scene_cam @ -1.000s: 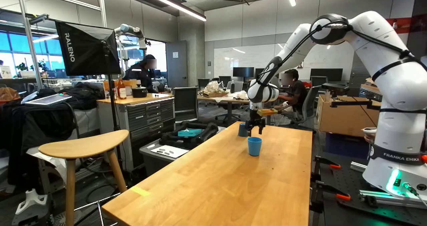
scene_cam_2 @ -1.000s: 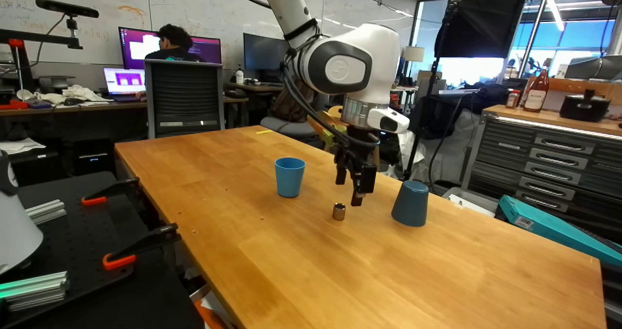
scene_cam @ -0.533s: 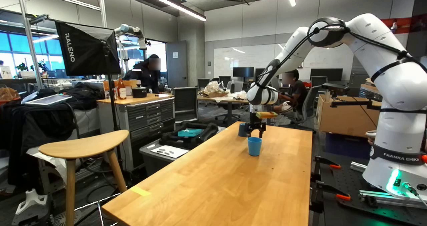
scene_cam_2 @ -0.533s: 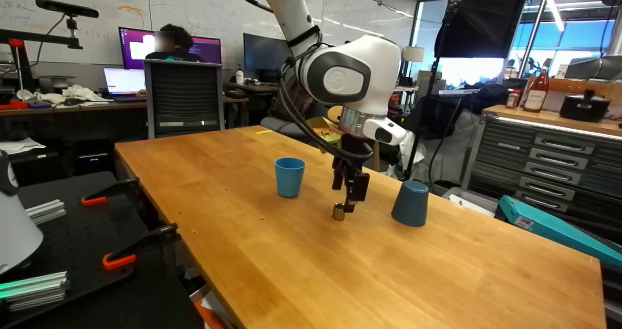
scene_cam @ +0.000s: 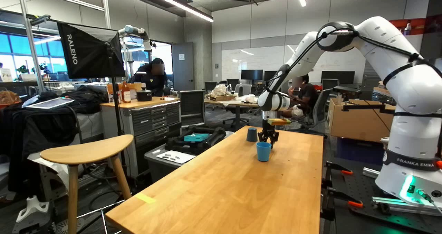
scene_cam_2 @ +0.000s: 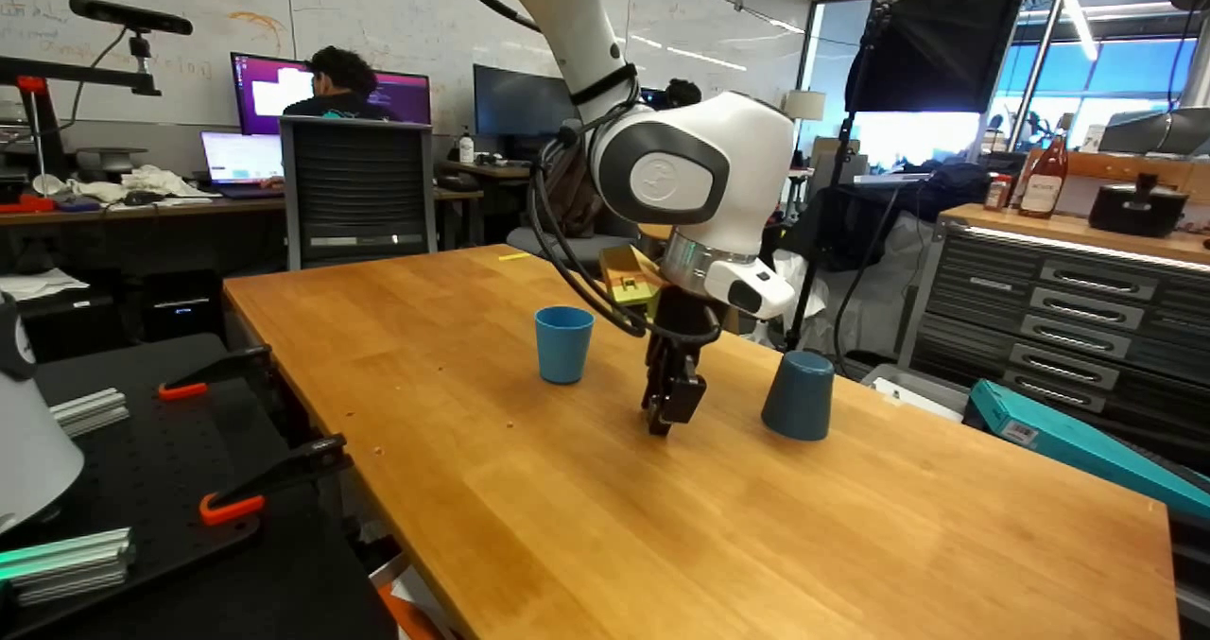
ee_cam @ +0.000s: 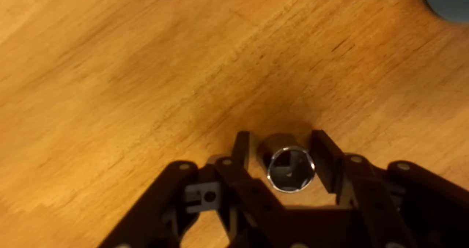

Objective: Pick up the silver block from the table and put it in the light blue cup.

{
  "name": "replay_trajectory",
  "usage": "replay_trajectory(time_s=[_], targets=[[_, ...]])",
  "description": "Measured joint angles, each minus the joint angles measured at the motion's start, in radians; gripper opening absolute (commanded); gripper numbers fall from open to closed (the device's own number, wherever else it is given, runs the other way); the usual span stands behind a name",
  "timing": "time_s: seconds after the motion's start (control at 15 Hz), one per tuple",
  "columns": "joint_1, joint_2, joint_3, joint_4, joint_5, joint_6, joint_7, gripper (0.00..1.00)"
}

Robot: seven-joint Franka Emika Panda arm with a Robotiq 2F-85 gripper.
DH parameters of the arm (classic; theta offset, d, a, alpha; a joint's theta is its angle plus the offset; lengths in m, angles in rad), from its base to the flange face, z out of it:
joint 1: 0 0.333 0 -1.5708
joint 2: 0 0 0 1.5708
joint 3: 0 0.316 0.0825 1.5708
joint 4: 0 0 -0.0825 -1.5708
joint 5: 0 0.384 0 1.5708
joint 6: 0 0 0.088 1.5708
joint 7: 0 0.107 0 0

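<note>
Fingers (ee_cam: 326, 162) spread, the gripper (ee_cam: 281, 151) straddles the silver block (ee_cam: 287, 165) on the table (ee_cam: 146, 94), apparently to pinch its sides; beyond it in an exterior view, the light blue cup (scene_cam_2: 563, 345) stands mouth up, presumably for the drop.

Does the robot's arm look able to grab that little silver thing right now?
Probably yes: in the wrist view, the open gripper straddles the silver block, with nothing visible in the way.

I'm looking at a plain light blue cup (scene_cam_2: 563, 345) and a duller, slate-blue cup (scene_cam_2: 800, 397); the silver block (ee_cam: 288, 165) gleams at the rim, the gripper (ee_cam: 281, 151) is black, the table (scene_cam_2: 586, 498) honey-coloured, streaked brown.
</note>
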Motion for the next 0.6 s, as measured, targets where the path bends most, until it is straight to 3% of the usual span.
replay_trajectory(time_s=[0.13, 0.4, 0.6], targets=[[-0.016, -0.001, 0.001, 0.005, 0.013, -0.012, 0.000, 0.07], [-0.021, -0.019, 0.022, 0.031, 0.036, -0.056, -0.006, 0.08], [-0.018, -0.097, 0.078, 0.030, 0.071, -0.112, -0.047, 0.08]])
